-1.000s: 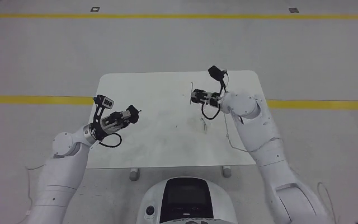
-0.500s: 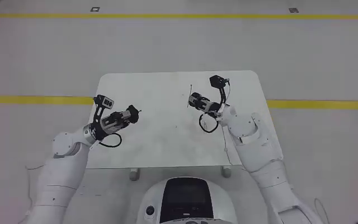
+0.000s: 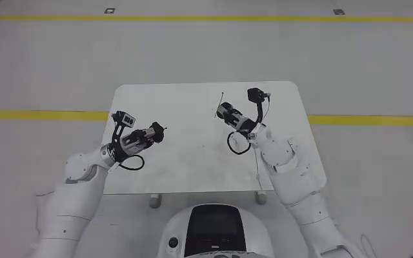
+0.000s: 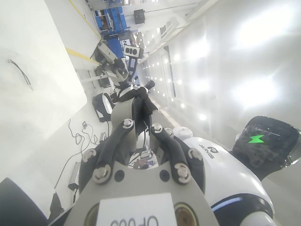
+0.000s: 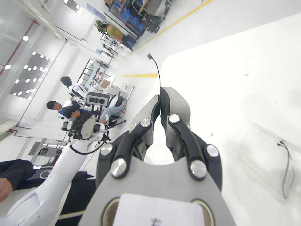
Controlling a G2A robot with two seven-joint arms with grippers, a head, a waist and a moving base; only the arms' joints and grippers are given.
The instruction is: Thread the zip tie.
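The right gripper (image 5: 160, 99) has its fingers pinched on the zip tie (image 5: 159, 76), which sticks straight out past the fingertips over the table (image 5: 235, 71). Spare ties (image 5: 288, 157) lie in a clear tray (image 5: 256, 128) off to one side of those fingers. The left gripper (image 4: 138, 102) is well apart from them, its fingers pressed together.

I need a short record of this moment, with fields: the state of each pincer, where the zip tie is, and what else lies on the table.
left pincer: shut, held above the table's left part; I cannot tell whether it holds anything
right pincer: shut on the zip tie
zip tie: thin black strap, sticks out beyond the right pincer, head end free
threading: not yet done, the strap forms no loop
table: white, rounded corners
spare ties: lie on the table, apart from both pincers
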